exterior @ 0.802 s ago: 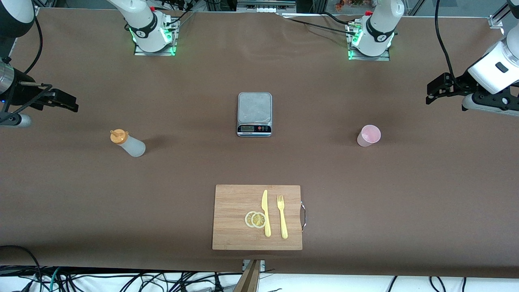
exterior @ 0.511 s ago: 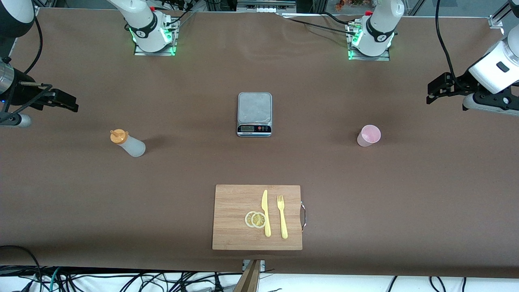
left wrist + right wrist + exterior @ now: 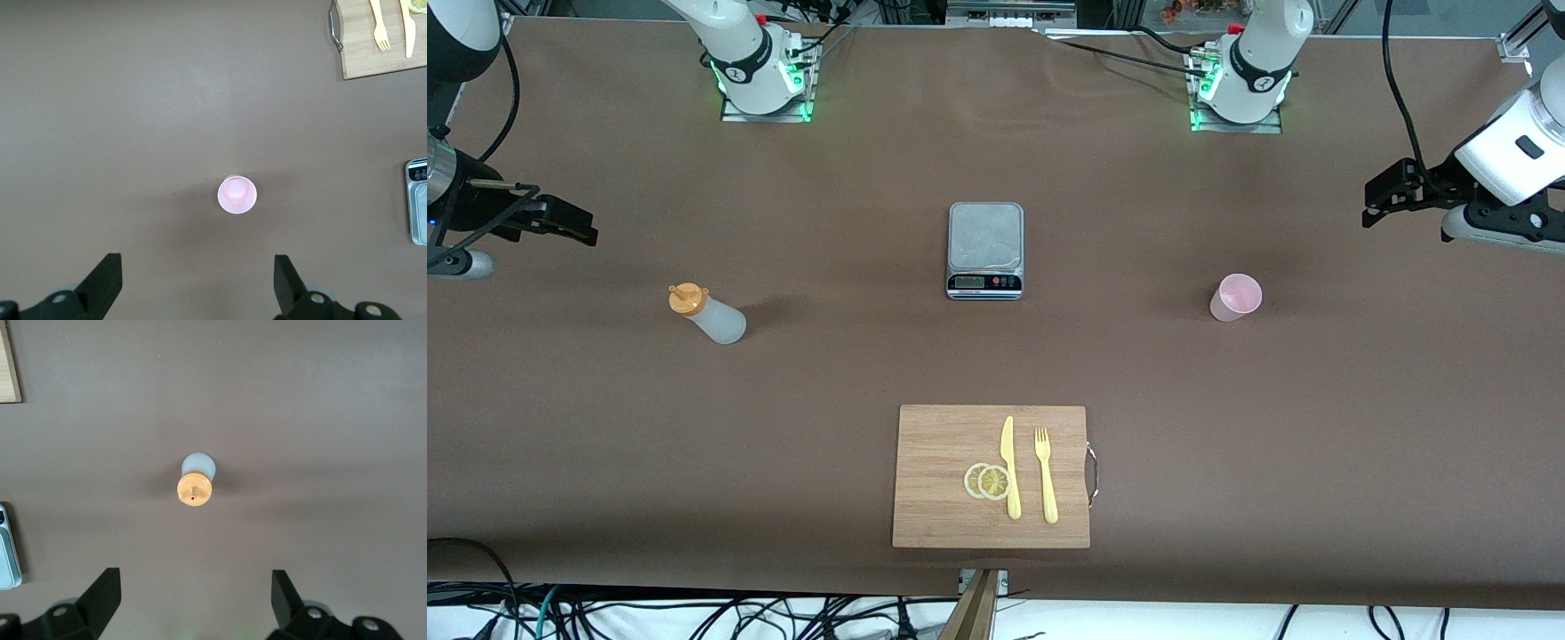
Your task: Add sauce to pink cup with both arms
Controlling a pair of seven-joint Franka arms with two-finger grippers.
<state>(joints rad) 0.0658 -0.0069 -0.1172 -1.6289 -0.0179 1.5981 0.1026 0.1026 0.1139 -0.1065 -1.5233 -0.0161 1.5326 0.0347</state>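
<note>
Board [image 3: 943,480]: by the near edge, untouched.
Sauce [image 3: 706,316]: upright, toward the right arm's end.
Cup [image 3: 1235,297]: upright, empty, toward the left arm's end.
Right gripper [image 3: 560,220]: spread wide, empty, barely moved.
Left gripper [image 3: 1392,191]: spread wide, empty, holding still; nothing grasped yet.

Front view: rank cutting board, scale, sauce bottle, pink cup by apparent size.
1. Cutting board, clearly largest.
2. Scale.
3. Sauce bottle.
4. Pink cup, smallest, though not far off the bottle.

The scale [image 3: 984,250] stands between the sauce [image 3: 705,315] and the pink cup [image 3: 1235,297] — cutting board [image 3: 943,498] nearer the camera.
</note>
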